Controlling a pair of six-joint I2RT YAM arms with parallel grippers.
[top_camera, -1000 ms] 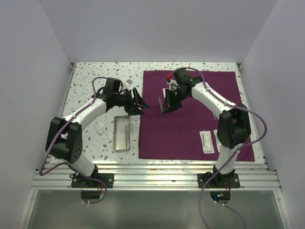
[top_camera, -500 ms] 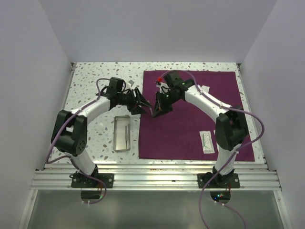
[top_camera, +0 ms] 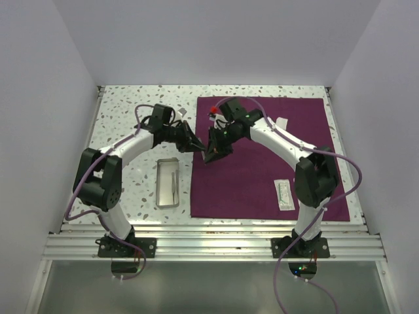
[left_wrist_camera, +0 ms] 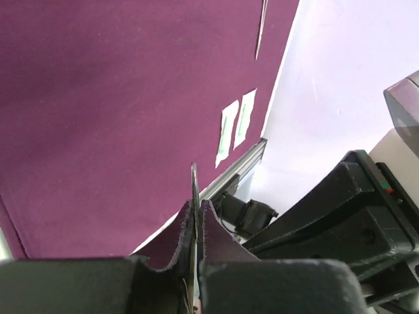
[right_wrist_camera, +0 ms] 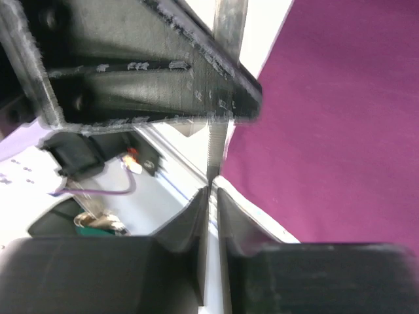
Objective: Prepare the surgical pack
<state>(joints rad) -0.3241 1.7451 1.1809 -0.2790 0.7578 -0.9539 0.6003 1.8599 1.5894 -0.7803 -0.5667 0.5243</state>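
Note:
The dark magenta cloth lies flat on the right half of the table. My two grippers meet above its left edge. The right gripper is shut on a thin metal instrument, whose serrated strip runs up between the left gripper's fingers. In the left wrist view the left gripper is shut on the same metal blade. The small steel tray sits on the speckled table left of the cloth. White gauze packets lie on the cloth's near right part. Another thin instrument lies on the cloth.
A small white item sits on the cloth behind the right arm. White walls close in the table on three sides. An aluminium rail runs along the near edge by the arm bases.
The right gripper carried the instrument left to the cloth's edge. The left gripper stayed nearly in place and went from open to shut on the instrument.

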